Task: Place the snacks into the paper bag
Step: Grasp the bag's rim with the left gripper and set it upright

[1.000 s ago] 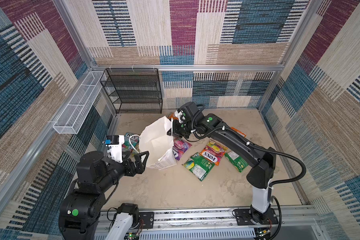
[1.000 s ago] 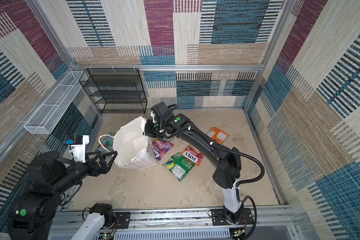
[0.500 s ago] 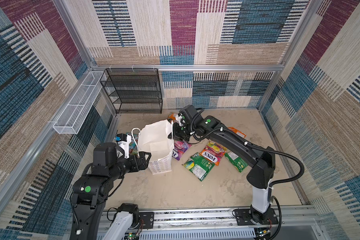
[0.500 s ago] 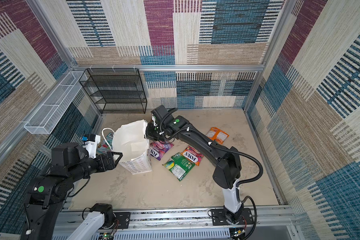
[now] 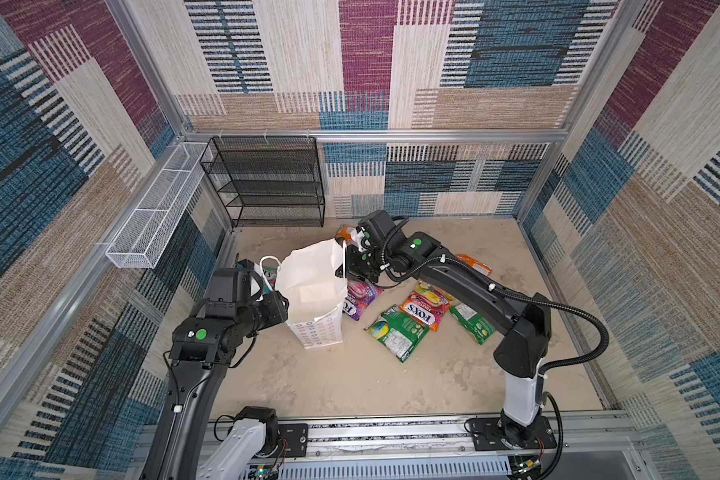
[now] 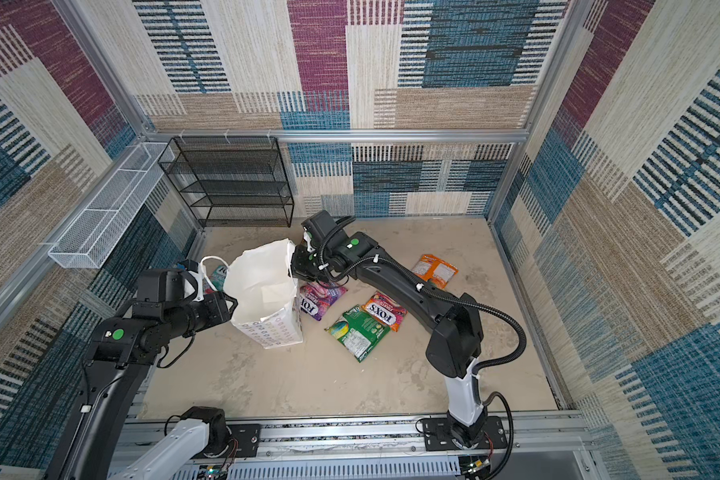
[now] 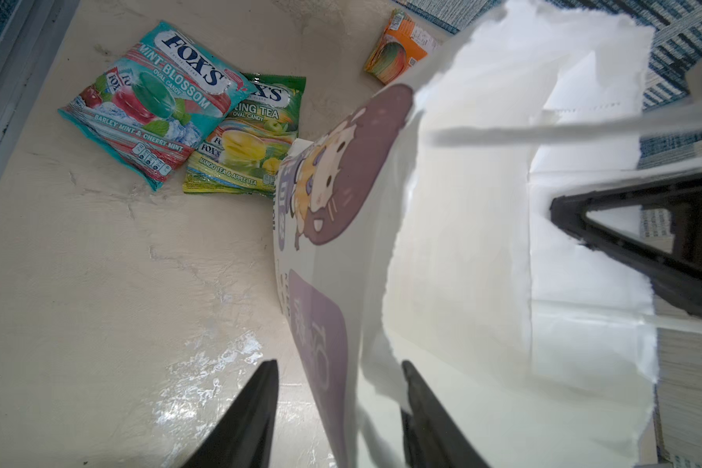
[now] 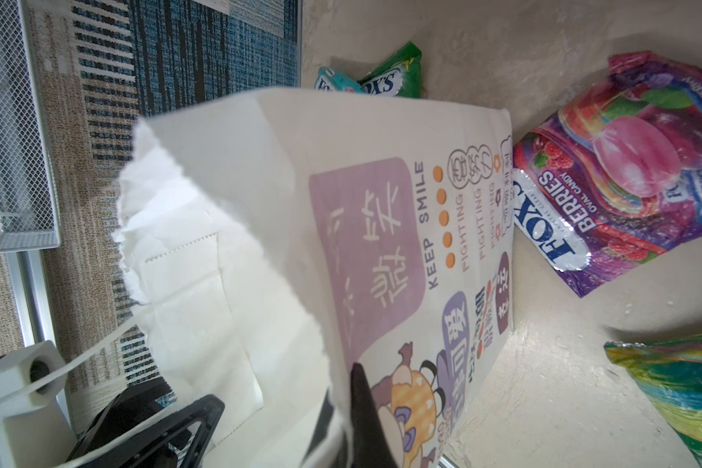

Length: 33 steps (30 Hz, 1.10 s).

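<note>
Stretching wall to wall, the beige counter (image 5: 350, 374) carries every snack in sight, so the packing looks barely begun, with all eight visible packets left to load. At the back, the black mesh rack (image 5: 267, 183) and, on the side wall, the white wire basket (image 5: 154, 208) show nothing on their shelves or in their compartments. The paper bag (image 5: 314, 291) stands upright left of centre, ragged mouth up; what shows of its white inside holds no packet. Right of it lie the purple packet (image 5: 360, 297), against the bag's foot, the red-orange packet (image 5: 425, 307), the front green packet (image 5: 395, 332), the side green packet (image 5: 472, 322) and the orange packet (image 5: 474, 266). A second orange packet (image 7: 398, 48) sits behind the bag; on the bag's other side the teal packet (image 7: 151, 105) overlaps the yellow-green packet (image 7: 252, 137). The right tool (image 8: 349, 389) is clenched on the bag's rim. The left tool (image 7: 339, 364) straddles the opposite rim, jaws apart, paper between them, not visibly pinching.
</note>
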Each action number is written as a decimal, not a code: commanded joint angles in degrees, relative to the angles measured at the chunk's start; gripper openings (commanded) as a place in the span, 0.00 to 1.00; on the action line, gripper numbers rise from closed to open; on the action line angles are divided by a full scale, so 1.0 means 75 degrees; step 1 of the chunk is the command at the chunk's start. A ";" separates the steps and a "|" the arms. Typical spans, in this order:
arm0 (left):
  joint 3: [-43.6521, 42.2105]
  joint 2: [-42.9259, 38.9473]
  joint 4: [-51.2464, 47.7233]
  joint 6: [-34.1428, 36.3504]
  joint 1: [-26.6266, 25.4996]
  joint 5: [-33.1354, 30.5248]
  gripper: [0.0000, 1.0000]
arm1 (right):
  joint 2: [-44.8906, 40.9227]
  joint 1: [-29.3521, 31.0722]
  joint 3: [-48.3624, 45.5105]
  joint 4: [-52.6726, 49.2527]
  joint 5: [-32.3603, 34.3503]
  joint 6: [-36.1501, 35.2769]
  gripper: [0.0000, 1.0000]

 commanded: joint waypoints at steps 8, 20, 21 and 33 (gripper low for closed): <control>0.0424 0.0851 0.0385 -0.0472 0.0006 -0.0021 0.02 | -0.0157 -0.0007 0.0305 0.0314 0.0301 -0.0386 0.45; 0.1077 0.1500 0.0372 -0.0149 0.0006 -0.0279 0.00 | -0.1505 -0.0716 -0.0612 0.0725 0.2214 -0.2552 1.00; 0.1042 0.1480 0.0377 -0.0133 0.0006 -0.0348 0.00 | -0.1715 -0.0797 -0.0758 0.0778 0.2410 -0.2654 1.00; -0.0232 0.0699 0.1672 0.0229 0.0071 0.0288 0.00 | -0.4198 -0.2626 -0.4593 0.2597 0.3096 -0.1934 1.00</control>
